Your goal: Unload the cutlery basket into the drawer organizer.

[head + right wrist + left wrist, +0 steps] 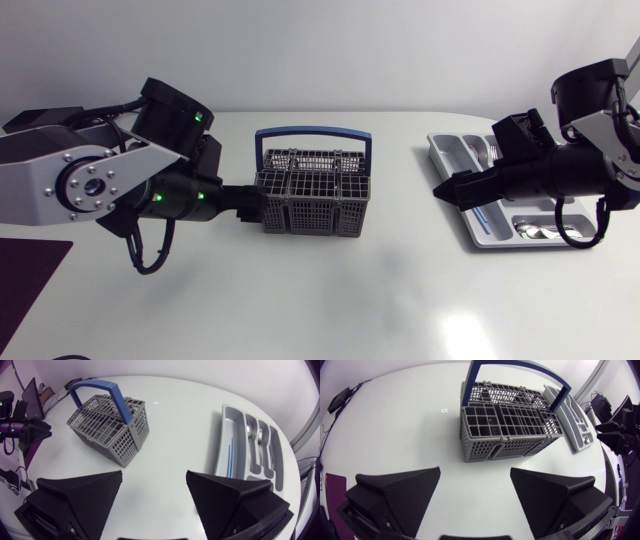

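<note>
Your left gripper [475, 472] hangs wide open and empty just short of the basket [315, 195]. The basket stands upright mid-table with its blue handle raised. Its cells look empty, so the unloading seems all but done. Your next move calls for a check for leftovers. Your right gripper [154, 474], also spread wide and holding nothing, hovers by the organizer [223, 435], where cutlery [259, 445] lies. Bare table [400, 290] separates basket and organizer, and the organizer sits near the table's rim.
</note>
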Tool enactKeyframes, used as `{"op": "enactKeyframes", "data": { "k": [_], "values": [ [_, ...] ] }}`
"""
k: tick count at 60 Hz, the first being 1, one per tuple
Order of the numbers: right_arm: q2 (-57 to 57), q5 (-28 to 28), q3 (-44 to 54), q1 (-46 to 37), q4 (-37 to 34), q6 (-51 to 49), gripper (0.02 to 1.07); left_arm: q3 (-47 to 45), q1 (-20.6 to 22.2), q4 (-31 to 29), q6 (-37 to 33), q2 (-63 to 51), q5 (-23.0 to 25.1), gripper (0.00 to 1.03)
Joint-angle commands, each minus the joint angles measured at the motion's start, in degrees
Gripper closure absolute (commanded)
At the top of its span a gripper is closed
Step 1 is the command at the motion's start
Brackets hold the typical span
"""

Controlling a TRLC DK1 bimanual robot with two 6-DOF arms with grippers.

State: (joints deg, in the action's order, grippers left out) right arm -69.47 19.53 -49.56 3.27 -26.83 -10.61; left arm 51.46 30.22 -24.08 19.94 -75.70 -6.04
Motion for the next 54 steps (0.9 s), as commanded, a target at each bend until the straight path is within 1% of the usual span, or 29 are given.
{"op": "enactKeyframes", "data": {
  "k": [1,15,25,30,38,49,54],
  "values": [
    [0.8,1.6,1.8,0.7,0.2,1.4,0.14,1.1,-0.5,0.4,1.1,-0.2,0.2,0.05],
    [3.8,1.5,3.3,4.2,1.7,1.7,0.12,0.1,-1.2,-0.2,0.1,1.3,0.3,0.05],
    [5.8,1.4,3.5,4.5,2.1,1.8,0.12,-0.7,-2.4,-1.1,-1.0,2.8,0.4,0.05],
    [7.4,1.0,3.9,4.5,2.2,1.7,0.10,-1.1,-3.1,-1.5,-1.7,4.2,0.4,0.05],
    [11.2,-2.0,5.2,4.8,2.7,1.1,0.10,-2.2,-4.2,-2.6,-3.4,6.6,0.4,0.05],
    [16.3,-4.3,6.8,4.6,3.2,0.5,0.10,-4.2,-5.9,-4.2,-5.8,10.8,0.4,0.05],
    [18.1,-6.5,7.5,4.7,3.3,-0.1,0.10,-5.3,-6.8,-4.6,-6.8,12.9,0.3,0.05]
  ]
}}
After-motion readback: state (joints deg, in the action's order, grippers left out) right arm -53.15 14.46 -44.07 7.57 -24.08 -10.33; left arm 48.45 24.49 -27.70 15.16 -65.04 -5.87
